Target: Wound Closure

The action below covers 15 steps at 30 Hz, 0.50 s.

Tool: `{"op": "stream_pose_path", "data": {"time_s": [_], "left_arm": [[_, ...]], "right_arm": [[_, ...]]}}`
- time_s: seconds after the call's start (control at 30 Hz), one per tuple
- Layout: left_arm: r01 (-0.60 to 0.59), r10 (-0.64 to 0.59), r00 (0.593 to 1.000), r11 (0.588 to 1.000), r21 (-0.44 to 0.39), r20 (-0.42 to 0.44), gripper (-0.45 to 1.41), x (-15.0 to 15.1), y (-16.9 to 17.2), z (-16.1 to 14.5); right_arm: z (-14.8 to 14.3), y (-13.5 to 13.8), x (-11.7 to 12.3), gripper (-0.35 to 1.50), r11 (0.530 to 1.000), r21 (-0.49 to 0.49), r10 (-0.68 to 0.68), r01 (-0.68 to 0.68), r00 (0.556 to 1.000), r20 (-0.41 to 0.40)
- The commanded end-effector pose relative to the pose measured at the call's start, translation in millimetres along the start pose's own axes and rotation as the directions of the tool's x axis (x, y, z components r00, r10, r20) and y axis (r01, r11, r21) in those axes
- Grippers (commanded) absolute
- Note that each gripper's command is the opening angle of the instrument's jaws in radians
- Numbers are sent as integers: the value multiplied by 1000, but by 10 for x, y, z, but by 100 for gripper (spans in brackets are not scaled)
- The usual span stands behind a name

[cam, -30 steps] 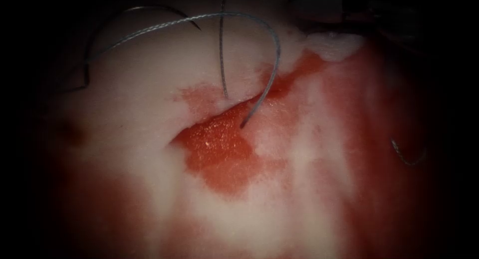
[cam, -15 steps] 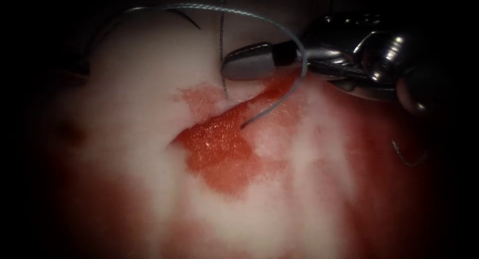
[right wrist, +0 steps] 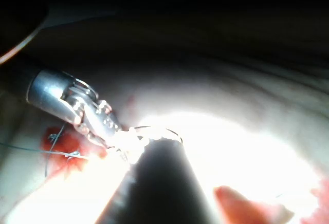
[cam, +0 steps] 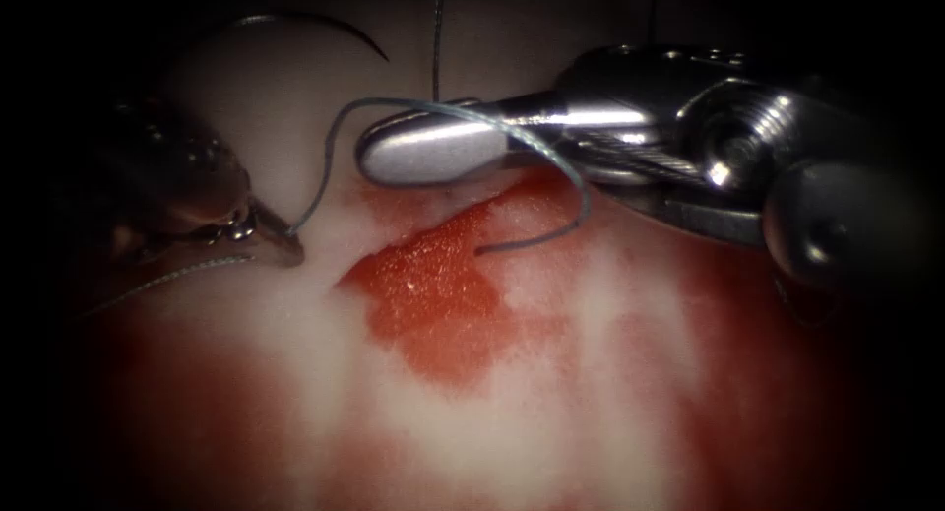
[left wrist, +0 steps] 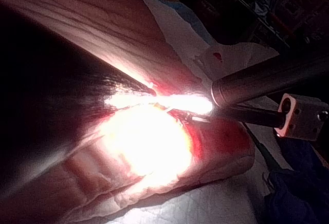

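Observation:
The tissue (cam: pixel 551 373) has an open red cut (cam: pixel 433 294) at its middle. My right tool (cam: pixel 394 155) reaches in from the right and lies above the cut's upper end, jaws shut with nothing between them. The thread (cam: pixel 583 191) comes out of the cut's right edge, arches over the right tool's jaws and drops to my left tool (cam: pixel 285 240). The left tool is left of the cut and shut on the thread. The curved needle (cam: pixel 325 21) lies free on the tissue at the far upper left, held by neither tool.
A second strand of thread (cam: pixel 436 38) runs straight up from behind the right tool's jaws. Red fluid (cam: pixel 748 373) stains the tissue right of and below the cut. The right arm's shaft (left wrist: pixel 267 77) crosses the left wrist view.
The right tool has come in and slid further left under the thread loop. The left tool has entered from the left and taken hold of the thread, pulling the loop down.

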Motion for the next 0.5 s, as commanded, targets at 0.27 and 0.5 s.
{"op": "stream_pose_path", "data": {"time_s": [0.27, 0.5], "left_arm": [[-32, 33, 999, 998, 53, -18, -45, -20, -38, -11], [-35, 37, 999, 996, 83, -18, -45, -33, -60, -20]], "right_arm": [[33, 6, 8, -35, 930, -361, -154, 72, 967, -204], [58, 7, 2, -35, 777, -590, -288, 217, 957, -27]]}}
